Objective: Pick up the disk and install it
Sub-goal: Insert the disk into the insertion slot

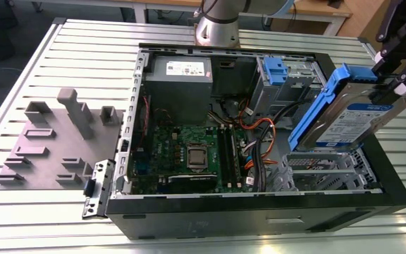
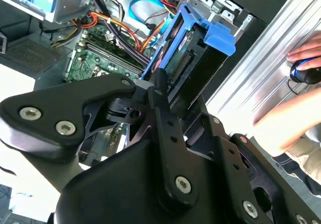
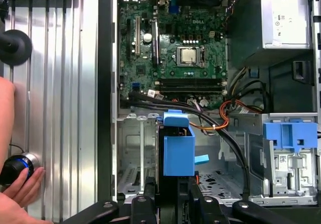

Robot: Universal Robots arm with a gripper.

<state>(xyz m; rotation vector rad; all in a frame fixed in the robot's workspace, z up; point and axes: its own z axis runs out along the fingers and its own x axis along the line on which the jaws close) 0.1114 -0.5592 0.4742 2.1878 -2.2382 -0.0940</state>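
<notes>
Disk (image 1: 344, 119) pinched in the claw (image 1: 393, 87), hanging tilted on edge above the drive cage (image 1: 330, 166) at the exterior view's right end of an open computer case (image 1: 210, 211), which lies on a ribbed metal worktop (image 1: 62, 63). Claw fingers (image 2: 159, 91) are pressed against the disk's upper end, gripping it. Disk looks stiff, dense and fairly heavy for its size, with smooth metal faces likely to slip; its blue carrier (image 2: 210, 33) and end tabs probably flex, so the rigid metal sides seem the safer hold. Connector pins (image 2: 181, 63) on its exposed end look fragile. Loose cables (image 1: 256, 127) lie just beside the cage. A person's hand (image 3: 20, 186) rests on a round knob (image 3: 15, 168) on the worktop.
</notes>
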